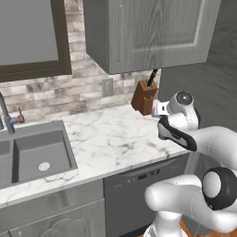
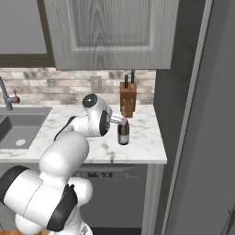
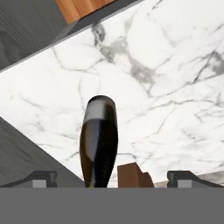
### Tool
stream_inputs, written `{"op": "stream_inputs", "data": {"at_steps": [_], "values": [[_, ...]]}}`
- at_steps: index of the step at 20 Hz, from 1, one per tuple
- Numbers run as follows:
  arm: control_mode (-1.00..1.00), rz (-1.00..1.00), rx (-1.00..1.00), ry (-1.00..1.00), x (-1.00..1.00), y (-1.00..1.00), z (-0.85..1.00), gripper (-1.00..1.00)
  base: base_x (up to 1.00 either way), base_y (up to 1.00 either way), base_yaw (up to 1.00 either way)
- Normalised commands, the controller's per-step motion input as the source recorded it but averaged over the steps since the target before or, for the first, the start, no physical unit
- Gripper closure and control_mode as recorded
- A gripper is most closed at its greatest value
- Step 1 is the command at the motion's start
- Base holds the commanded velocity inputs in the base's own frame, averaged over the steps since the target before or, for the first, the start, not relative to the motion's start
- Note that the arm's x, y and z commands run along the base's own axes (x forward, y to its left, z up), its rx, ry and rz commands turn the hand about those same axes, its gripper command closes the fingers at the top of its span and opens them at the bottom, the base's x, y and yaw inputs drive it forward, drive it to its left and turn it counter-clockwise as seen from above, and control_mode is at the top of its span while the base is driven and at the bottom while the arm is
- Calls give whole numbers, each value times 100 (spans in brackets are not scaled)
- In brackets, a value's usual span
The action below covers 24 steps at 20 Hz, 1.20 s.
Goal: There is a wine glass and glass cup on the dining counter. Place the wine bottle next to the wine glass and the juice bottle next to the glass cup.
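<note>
Sink (image 2: 20,128) is sitting at the left end of the marble table (image 2: 142,147), faucet (image 2: 6,98) rising behind it. Toward the right, the wine bottle (image 2: 123,133) is standing upright on the table, in front of the wooden knife block (image 2: 127,102). The pincer (image 3: 111,177) is hovering beside the bottle's neck; in the hand view its fingertips (image 3: 41,178) are standing wide apart, gripping nothing, bottle (image 3: 99,142) lying between them.
</note>
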Motion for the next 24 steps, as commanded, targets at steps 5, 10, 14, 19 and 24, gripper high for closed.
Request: {"op": "stream_inputs", "data": {"at_steps": [5, 10, 14, 19, 24], "values": [[-100, 0, 0, 0, 25, -10, -5, -100, 0, 0, 0], [-100, 0, 0, 0, 25, -3, -16, -100, 0, 0, 0], [-100, 0, 0, 0, 21, -7, -19, -100, 0, 0, 0], [-100, 0, 0, 0, 21, -11, -10, -100, 0, 0, 0], [-100, 0, 0, 0, 17, -5, -16, -100, 0, 0, 0]]}}
